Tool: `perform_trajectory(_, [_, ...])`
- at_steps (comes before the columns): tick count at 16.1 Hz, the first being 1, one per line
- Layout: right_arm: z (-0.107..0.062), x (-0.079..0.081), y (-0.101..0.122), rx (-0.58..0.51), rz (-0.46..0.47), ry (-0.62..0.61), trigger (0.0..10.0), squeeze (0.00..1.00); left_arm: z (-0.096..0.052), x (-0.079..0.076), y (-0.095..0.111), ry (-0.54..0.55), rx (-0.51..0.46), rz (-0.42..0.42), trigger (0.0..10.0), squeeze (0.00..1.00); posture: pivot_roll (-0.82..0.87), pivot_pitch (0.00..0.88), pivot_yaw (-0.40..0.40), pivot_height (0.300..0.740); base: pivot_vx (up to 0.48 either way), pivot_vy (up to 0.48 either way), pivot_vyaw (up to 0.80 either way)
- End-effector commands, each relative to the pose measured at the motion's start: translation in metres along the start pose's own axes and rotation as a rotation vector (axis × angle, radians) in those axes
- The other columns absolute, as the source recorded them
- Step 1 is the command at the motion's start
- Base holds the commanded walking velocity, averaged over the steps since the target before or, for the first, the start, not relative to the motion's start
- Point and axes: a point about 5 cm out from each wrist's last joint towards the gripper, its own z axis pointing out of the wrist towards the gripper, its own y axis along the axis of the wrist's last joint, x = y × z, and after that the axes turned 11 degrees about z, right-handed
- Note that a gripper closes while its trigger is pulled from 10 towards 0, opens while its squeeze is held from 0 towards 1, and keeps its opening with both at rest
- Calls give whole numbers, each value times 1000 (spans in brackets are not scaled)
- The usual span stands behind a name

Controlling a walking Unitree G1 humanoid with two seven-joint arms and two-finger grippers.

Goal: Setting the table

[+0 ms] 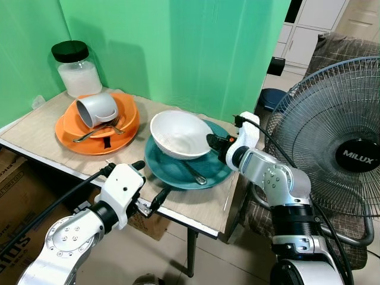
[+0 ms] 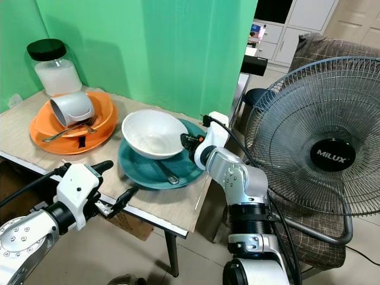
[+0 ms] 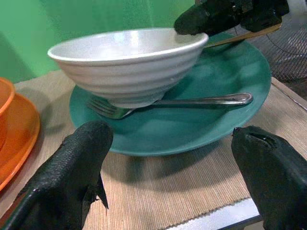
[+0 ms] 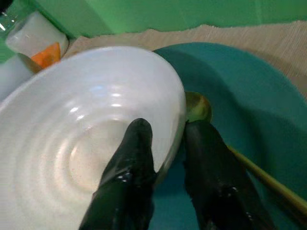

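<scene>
Head views: a desk (image 1: 35,139) with a woven tan mat stands against a green backdrop. On it, a teal plate (image 1: 178,169) carries a white bowl (image 1: 180,134), tilted, with a fork (image 1: 195,173) lying on the plate partly under the bowl. The right gripper (image 1: 212,141) reaches in from the desk's right edge and is clamped on the bowl's rim on that side. The left gripper (image 1: 148,185) sits low at the desk's front edge, near the teal plate, fingers spread apart and holding nothing. To the left, an orange plate (image 1: 89,139) holds an orange bowl (image 1: 127,113), a white mug (image 1: 96,109) lying on its side, and cutlery. A glass jar (image 1: 75,69) with a black lid stands behind it. A Milux fan (image 1: 338,148) stands right of the desk.

Left wrist view: two black fingers (image 3: 72,167), wide apart, frame the teal plate (image 3: 230,115). The white bowl (image 3: 129,64) rests on the fork (image 3: 192,101), whose tines poke out beneath it. The right gripper (image 3: 206,19) touches the bowl's far rim.

Right wrist view: one finger (image 4: 127,182) lies inside the white bowl (image 4: 62,129), the other outside, pinching the rim. A gold-coloured spoon (image 4: 197,106) lies on the teal plate (image 4: 249,96) just beside the bowl.
</scene>
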Motion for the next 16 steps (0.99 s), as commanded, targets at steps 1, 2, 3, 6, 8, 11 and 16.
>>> perform_trajectory(1, [1,4,0,23,34,15,10000,1000,-1,3,2,7,-6,25,10000,0,101,0,-31,740,0,0,0])
perform_trajectory(2, [2,5,-2,46,67,27,10000,580,0,4,2,8,-6,28,10000,0,101,0,-30,740,0,0,0])
perform_trajectory(3, [2,6,-3,54,85,34,10000,0,0,4,2,8,-6,29,10000,0,102,0,-30,740,0,0,0])
perform_trajectory(6, [3,12,-8,109,129,71,10000,0,1,4,3,6,-8,35,10000,0,103,0,-30,740,0,0,0])
perform_trajectory(8, [5,14,-11,139,154,82,10000,0,2,5,3,5,-9,37,10000,0,103,0,-31,740,0,0,0])
perform_trajectory(11, [6,16,-13,166,235,107,2627,0,2,5,3,7,-12,41,10000,0,103,0,-32,740,0,0,0])
perform_trajectory(16, [7,12,-13,175,265,92,0,0,4,7,3,12,-12,47,10000,0,104,0,-32,740,0,0,0])
